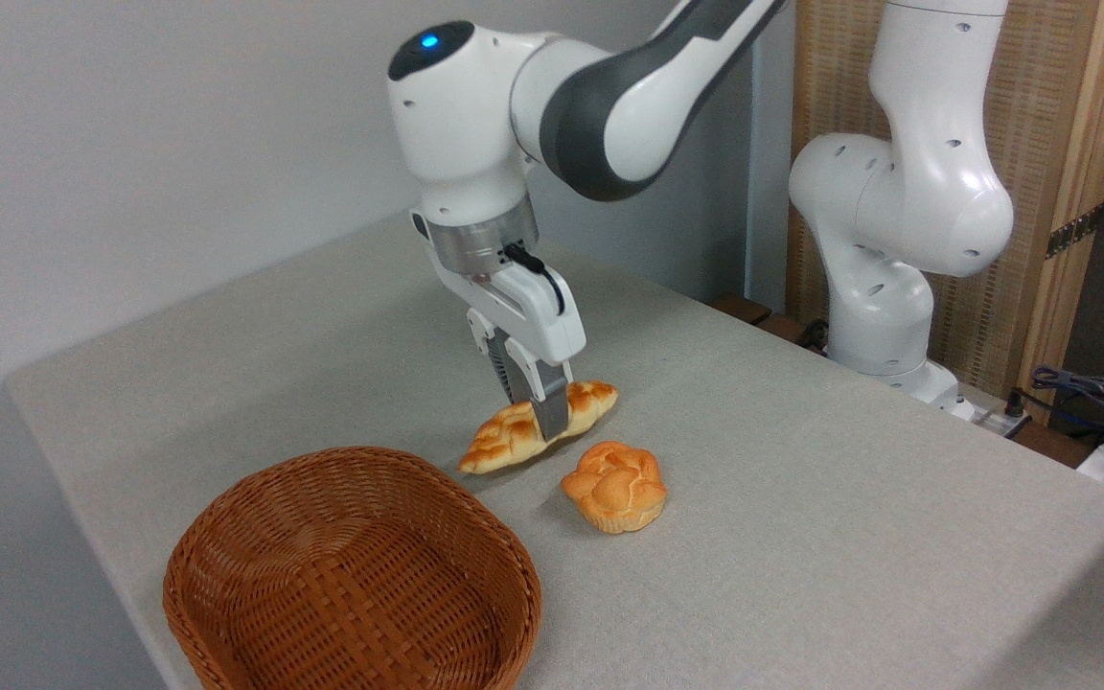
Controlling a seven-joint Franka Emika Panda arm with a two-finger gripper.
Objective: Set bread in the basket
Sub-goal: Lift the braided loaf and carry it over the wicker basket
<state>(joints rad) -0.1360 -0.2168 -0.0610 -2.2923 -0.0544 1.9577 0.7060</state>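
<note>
Straddling the bread (514,433) at mid-length, the gripper (544,407) has its fingers down on either side of the loaf, across its width; it appears clenched on the crust, though the far finger is hidden. Loaf lies on the table (801,479), just beyond the basket (226,565), long axis running from the basket's far rim up and to the right. Left tip seems slightly raised, shadow beneath. Basket sits near, down-left of the loaf, and holds nothing. Round bun (615,486) rests just right of the loaf, apart.
</note>
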